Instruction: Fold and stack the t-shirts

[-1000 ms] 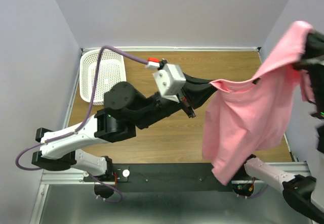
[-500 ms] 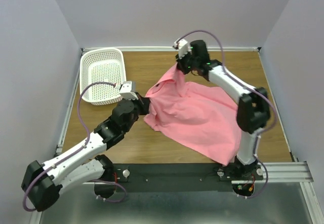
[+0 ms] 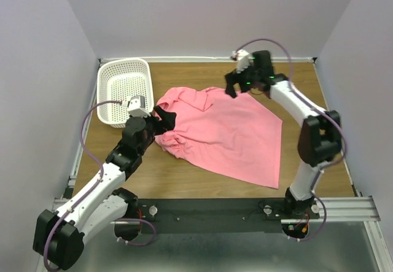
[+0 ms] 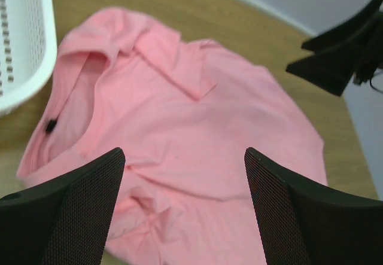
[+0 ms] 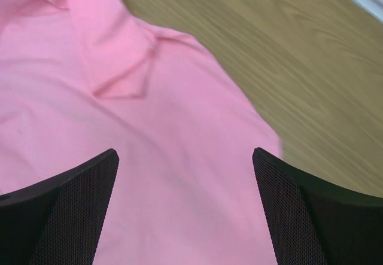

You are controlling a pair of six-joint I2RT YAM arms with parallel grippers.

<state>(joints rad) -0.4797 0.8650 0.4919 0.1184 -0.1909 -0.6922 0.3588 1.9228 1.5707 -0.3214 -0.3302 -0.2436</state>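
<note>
Loosely spread, the t-shirt [image 3: 227,134] lies on the counter [image 3: 184,177], rumpled at its collar end near the basket [image 3: 124,62]. Left fingers [image 3: 164,116] stand apart over that end, right fingers [image 3: 235,89] apart over the far edge; neither holds cloth.

Overhead plus wrist close-ups — shared t-shirt [image 3: 227,131]
</note>
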